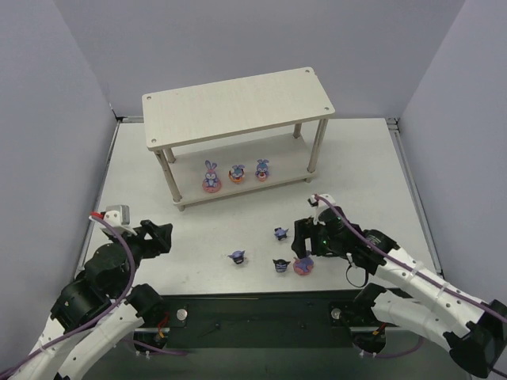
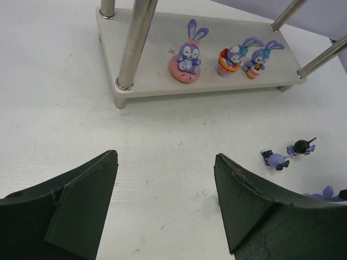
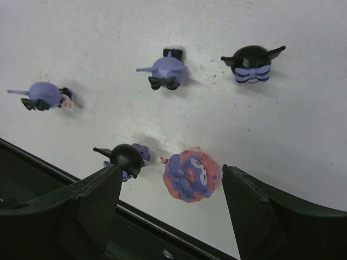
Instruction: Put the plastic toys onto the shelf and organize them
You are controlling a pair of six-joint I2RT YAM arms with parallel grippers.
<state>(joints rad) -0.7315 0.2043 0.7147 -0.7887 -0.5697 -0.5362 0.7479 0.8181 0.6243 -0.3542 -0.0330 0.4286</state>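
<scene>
Right wrist view is taken first: where is the pink-based bunny (image 3: 190, 176) found from the right claw (image 3: 171, 181)?

It is seen on the counter (image 3: 260, 124) directly under the claw, between the two fingers, a little nearer to the finger on the right of that view. The claw is mostly open but closing, and nothing is gripped. The bunny is looked at from above, so its long axis cannot be told.

Is anything in the way?

A black pointed-ear figure (image 3: 127, 158) lies just beside the other finger. It is judged that it could be caught in a straight descent.

And the left claw (image 2: 165, 162)?

It is held open and empty, well apart from the loose toys, so the right arm is clearly nearer. On the lower board of the shelf (image 1: 238, 107) three bunnies (image 2: 232, 58) are already stood, and free room is seen beside them.
</scene>
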